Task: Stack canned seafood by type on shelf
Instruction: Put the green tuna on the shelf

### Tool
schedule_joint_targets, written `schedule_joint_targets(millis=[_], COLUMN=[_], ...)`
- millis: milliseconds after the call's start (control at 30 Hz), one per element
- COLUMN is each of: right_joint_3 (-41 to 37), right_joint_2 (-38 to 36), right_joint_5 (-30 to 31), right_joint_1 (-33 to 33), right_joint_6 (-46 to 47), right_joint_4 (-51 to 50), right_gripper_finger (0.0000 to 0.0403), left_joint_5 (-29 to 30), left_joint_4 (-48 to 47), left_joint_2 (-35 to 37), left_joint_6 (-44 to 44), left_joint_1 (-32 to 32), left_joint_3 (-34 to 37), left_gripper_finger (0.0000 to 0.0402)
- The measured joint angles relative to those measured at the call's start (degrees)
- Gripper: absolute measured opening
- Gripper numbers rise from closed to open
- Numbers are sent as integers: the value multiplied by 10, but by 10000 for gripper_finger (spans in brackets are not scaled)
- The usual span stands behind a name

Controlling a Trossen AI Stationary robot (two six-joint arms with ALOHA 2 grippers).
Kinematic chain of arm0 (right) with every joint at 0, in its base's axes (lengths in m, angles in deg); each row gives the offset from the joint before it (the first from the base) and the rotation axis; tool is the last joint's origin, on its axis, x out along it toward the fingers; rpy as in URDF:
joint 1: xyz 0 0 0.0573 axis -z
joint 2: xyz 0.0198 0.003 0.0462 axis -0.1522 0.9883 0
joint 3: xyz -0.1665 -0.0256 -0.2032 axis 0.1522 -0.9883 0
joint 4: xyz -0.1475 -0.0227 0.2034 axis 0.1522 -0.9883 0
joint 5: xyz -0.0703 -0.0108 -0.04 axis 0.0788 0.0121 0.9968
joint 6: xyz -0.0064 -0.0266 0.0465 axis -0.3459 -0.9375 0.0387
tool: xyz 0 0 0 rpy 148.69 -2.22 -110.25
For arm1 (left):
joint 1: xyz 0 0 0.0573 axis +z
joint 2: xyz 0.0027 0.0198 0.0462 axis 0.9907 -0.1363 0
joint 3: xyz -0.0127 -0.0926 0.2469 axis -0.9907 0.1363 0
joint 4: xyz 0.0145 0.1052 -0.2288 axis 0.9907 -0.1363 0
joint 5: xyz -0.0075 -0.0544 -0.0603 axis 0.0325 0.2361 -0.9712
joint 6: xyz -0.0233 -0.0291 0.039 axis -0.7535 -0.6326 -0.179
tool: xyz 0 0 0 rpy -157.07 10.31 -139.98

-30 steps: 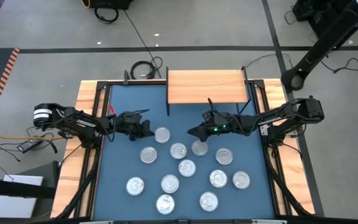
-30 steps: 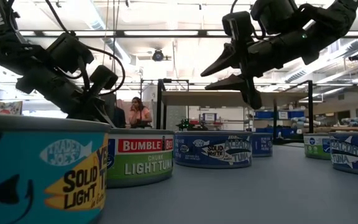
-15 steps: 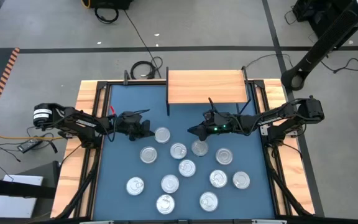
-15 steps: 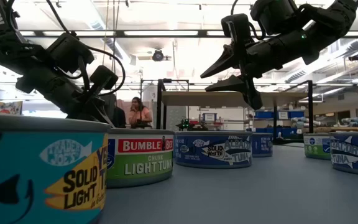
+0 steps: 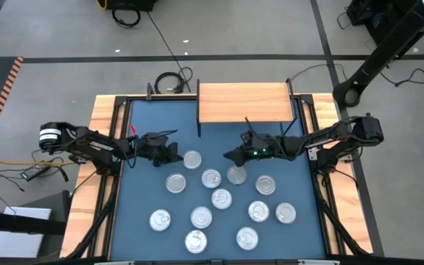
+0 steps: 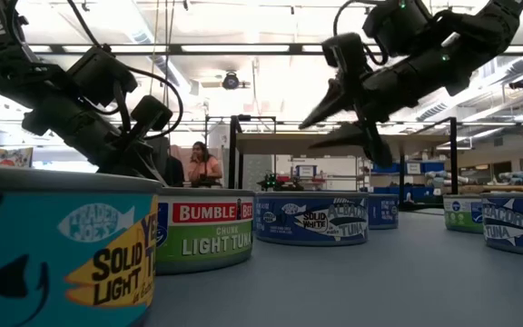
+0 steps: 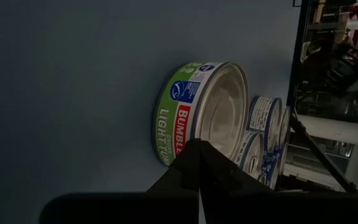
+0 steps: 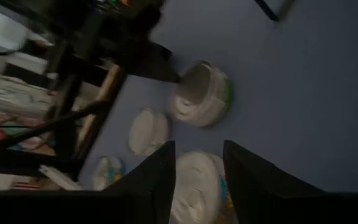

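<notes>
Twelve tins (image 5: 210, 177) lie loose on the blue table (image 5: 146, 193), lids up, none of them on the shelf (image 5: 244, 101), which stands bare at the table's far edge; the nearest tin to the left gripper (image 5: 175, 153) is the green Bumble Bee one (image 5: 192, 160), just beside its tip; that gripper's fingers (image 7: 197, 163) are pressed together and hold nothing, and in the left wrist view they point at the green tin (image 7: 202, 120) with blue-labelled tins (image 7: 265, 114) behind it; the right gripper (image 5: 232, 155) hangs above the table with its fingers (image 8: 159, 168) parted and empty, near a tin (image 5: 235, 174) below it and in front of the shelf; in the low view it (image 6: 334, 116) sits well clear of the table top, above a dark blue tin (image 6: 311, 219); a teal tin (image 6: 57, 245) fills the near left of that view; a person (image 6: 202, 164) sits in the room beyond.
</notes>
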Motion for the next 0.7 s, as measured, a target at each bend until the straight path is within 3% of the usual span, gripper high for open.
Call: schedule_joint_targets(millis=[433, 700], right_joint_3=[0, 0], right_joint_2=[0, 4], right_joint_5=[31, 31], right_joint_1=[6, 5], right_joint_6=[10, 17], right_joint_4=[2, 14], right_gripper_finger=[185, 188], left_joint_5=[4, 7], left_joint_4=[-4, -4], left_joint_2=[0, 0], left_joint_6=[9, 11], left_joint_1=[-1, -1], left_joint_3=[-1, -1], left_gripper_finger=[0, 0])
